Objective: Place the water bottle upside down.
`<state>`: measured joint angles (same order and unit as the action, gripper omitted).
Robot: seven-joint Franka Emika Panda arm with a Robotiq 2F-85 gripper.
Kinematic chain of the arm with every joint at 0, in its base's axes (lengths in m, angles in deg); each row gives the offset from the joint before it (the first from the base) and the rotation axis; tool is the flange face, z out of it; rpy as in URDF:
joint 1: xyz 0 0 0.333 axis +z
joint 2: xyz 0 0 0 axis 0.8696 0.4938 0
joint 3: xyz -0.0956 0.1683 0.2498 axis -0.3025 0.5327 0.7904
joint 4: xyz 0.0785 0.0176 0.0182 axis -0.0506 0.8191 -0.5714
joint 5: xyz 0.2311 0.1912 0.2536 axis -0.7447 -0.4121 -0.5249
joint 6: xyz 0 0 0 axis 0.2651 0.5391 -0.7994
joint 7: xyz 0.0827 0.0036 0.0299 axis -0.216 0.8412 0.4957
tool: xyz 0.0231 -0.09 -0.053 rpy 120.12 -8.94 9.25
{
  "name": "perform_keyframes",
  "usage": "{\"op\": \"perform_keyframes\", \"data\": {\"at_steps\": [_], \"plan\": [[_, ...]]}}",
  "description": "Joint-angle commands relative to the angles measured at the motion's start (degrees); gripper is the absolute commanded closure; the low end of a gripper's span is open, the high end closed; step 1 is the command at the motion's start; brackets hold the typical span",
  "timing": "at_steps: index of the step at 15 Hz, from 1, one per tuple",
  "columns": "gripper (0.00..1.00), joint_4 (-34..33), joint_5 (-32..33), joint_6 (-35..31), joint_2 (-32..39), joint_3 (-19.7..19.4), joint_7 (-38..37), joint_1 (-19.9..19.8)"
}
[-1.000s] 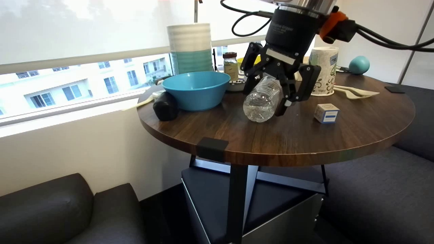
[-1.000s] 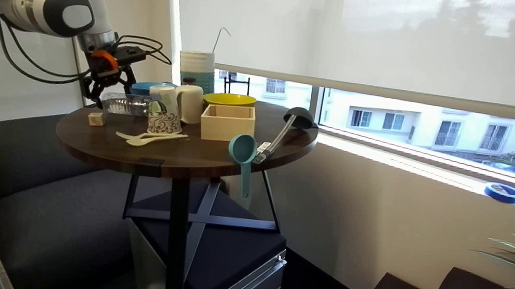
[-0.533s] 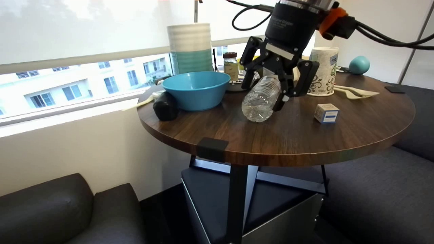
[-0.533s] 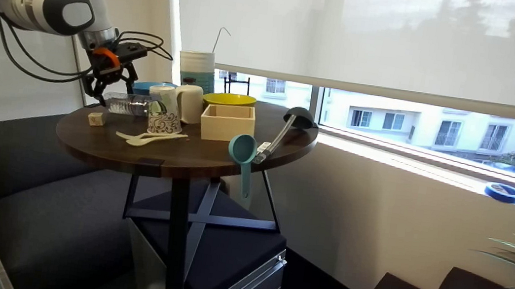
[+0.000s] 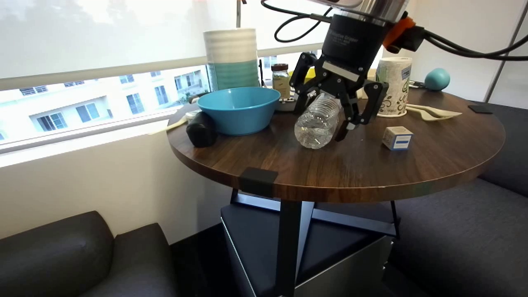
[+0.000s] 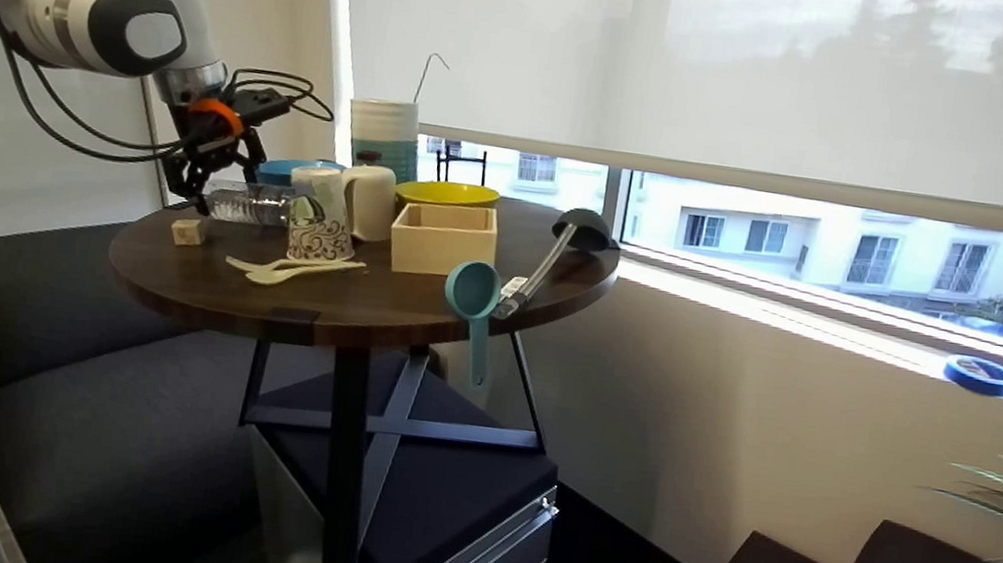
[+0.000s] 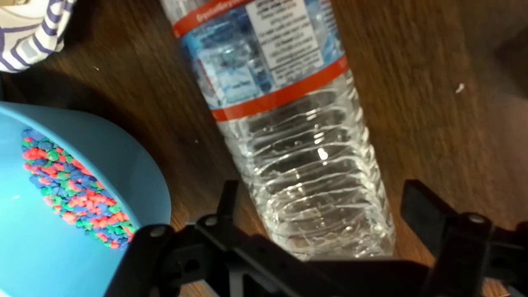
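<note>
The water bottle [image 5: 315, 128] lies on its side on the round table, its base facing the camera in an exterior view. In the wrist view the bottle [image 7: 305, 156] shows clear ribs and a blue-and-white label with red edges. Its cap is out of view there. In an exterior view the far end of the bottle [image 6: 248, 206] is hidden behind cups. My gripper [image 7: 324, 202] is open, with one finger on each side of the bottle's base end. Table shows between the bottle and both fingers [image 7: 427, 214], so I see no contact. The gripper also shows in both exterior views [image 5: 322, 119] [image 6: 228, 187].
A blue bowl [image 5: 239, 115] with coloured bits stands beside the bottle. A small box [image 5: 397, 138] lies on the bottle's other side. A patterned cup stack [image 6: 319, 233], pale utensils [image 6: 294, 271], a wooden box [image 6: 443, 250] and a yellow dish [image 6: 447, 194] stand around.
My gripper rose slightly half a second ago and now is lower again, close to its earlier place. It stays open. The bottle looks almost unmoved.
</note>
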<state>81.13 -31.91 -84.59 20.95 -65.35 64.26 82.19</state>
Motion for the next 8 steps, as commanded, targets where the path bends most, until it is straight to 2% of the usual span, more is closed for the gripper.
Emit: {"op": "perform_keyframes", "data": {"at_steps": [1,3,5,7,8], "plan": [[0.23,0.3,1.2,-0.3,0.2,0.8,2.3,-0.9],[0.41,0.4,1.2,-0.5,0.1,0.8,3.0,-1.0],[0.55,0.3,1.0,-0.5,-0.3,0.7,3.5,-1.1],[0.66,0.3,0.7,-0.6,-0.7,0.6,3.5,-1.2],[0.67,0.3,0.3,-0.6,-1.0,0.4,3.5,-1.1]]}}
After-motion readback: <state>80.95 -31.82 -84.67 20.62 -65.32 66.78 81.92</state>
